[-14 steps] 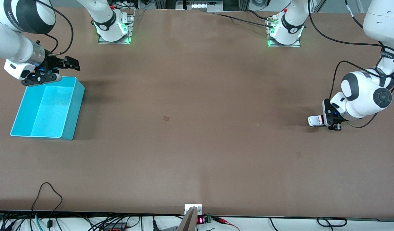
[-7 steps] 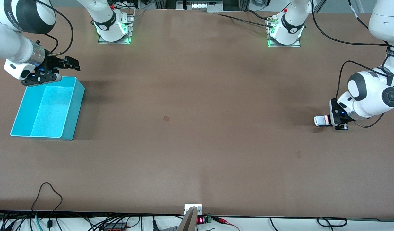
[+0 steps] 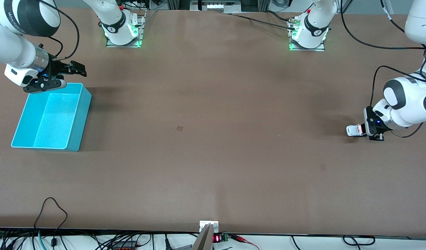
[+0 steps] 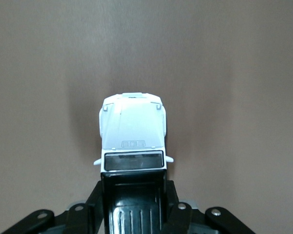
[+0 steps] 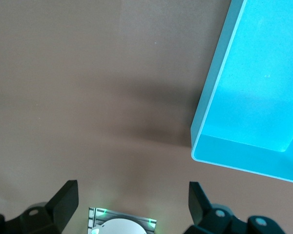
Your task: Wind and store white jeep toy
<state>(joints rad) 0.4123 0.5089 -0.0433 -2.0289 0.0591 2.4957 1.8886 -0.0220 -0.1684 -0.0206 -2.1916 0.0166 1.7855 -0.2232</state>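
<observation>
Fingers of our right gripper (image 3: 71, 73) hang apart, waiting above the turquoise bin's (image 3: 77, 118) rim. Our left gripper (image 3: 367, 131) clamps the white jeep toy (image 3: 354, 130) by its rear flanks, low on the desk (image 3: 213, 139). We judge it light, rigid and slippery-sided.

the left arm reaches low at its own end of the table, its black two-finger left gripper (image 3: 363, 130) clamped on the rear sides of a small white jeep toy (image 4: 132, 136). the right arm waits, its black two-finger right gripper (image 3: 71, 73) held up with jaws spread wide.
</observation>
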